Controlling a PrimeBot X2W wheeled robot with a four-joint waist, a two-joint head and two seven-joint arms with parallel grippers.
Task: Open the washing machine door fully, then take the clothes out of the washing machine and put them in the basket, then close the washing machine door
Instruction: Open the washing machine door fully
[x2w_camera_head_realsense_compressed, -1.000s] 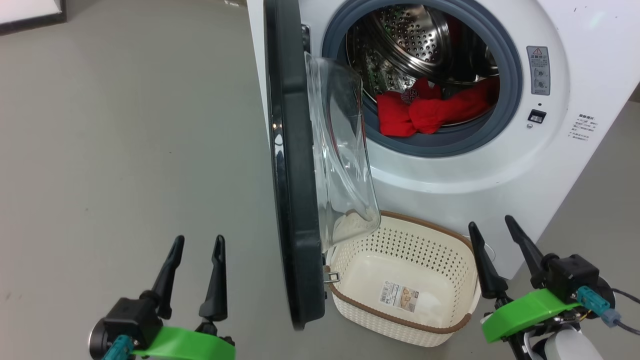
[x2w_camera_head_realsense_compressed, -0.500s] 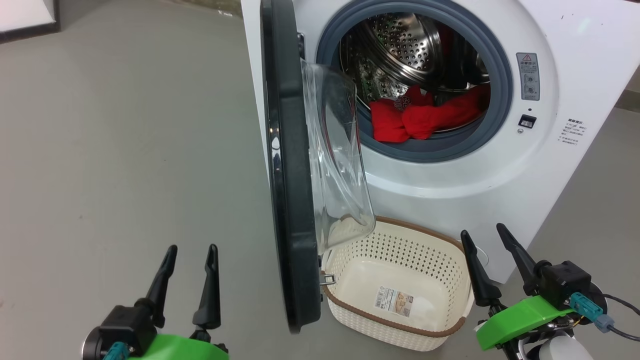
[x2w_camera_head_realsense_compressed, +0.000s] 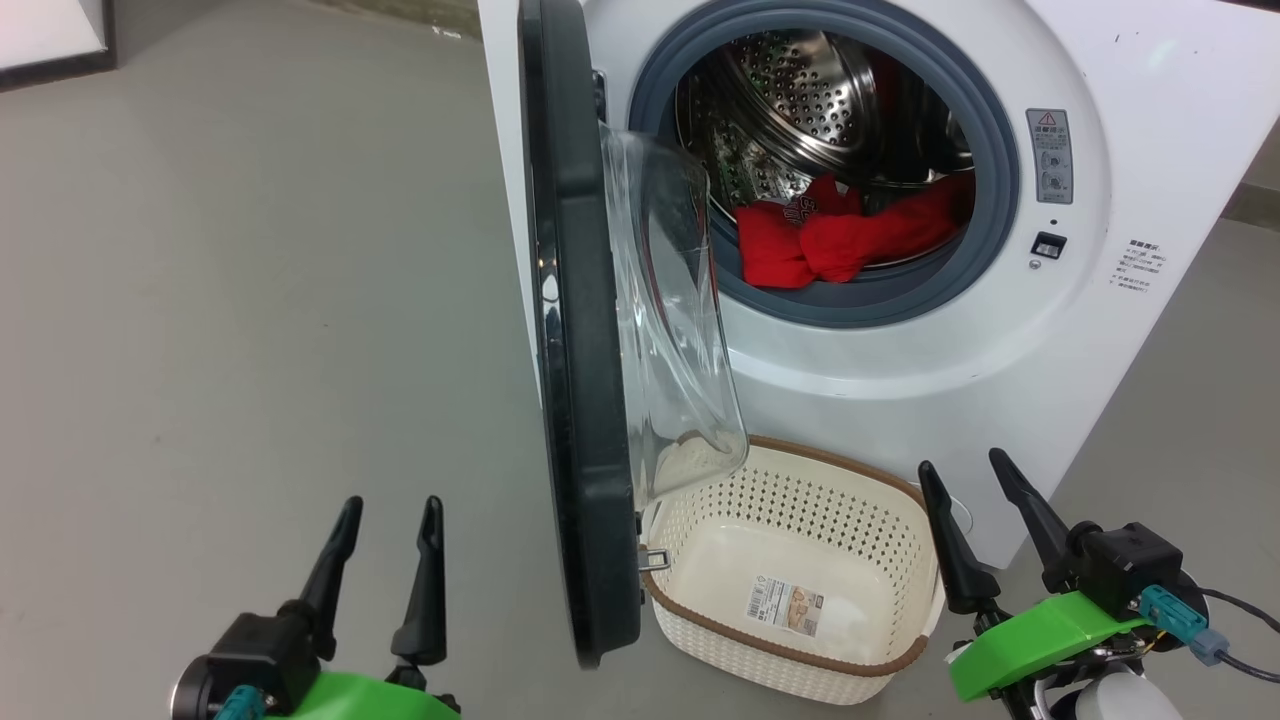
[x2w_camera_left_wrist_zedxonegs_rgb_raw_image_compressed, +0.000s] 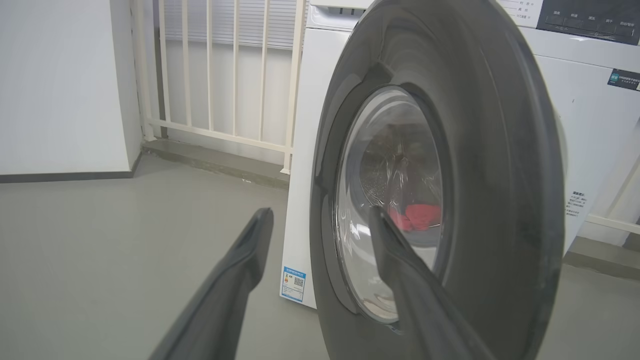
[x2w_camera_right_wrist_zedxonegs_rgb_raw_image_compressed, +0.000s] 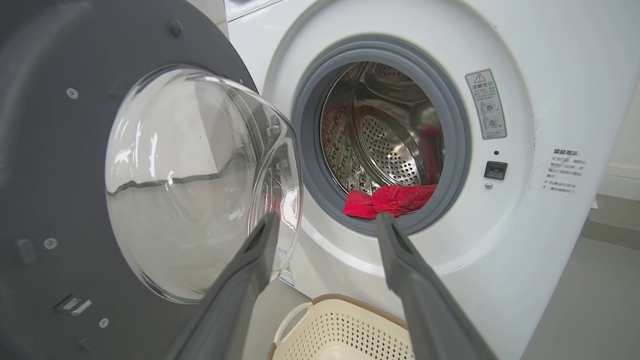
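Jaws on both arms gaping wide, gripping nothing. Washing machine door (x2w_camera_head_realsense_compressed: 575, 330) standing edge-on btwn them, approx half open. Clothes (x2w_camera_head_realsense_compressed: 830, 240) lying in drum (x2w_camera_head_realsense_compressed: 800, 90), up-fwd of R jaws, nearer that arm; basket (x2w_camera_head_realsense_compressed: 790, 500) sitting below.

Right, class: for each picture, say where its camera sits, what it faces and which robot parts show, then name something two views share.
Head: looks down at the door and basket; left tool and right tool show.
Left wrist: faces the door's outside; own fingers.
Right wrist: faces the drum and clothes; own fingers.
Both wrists share the clothes.
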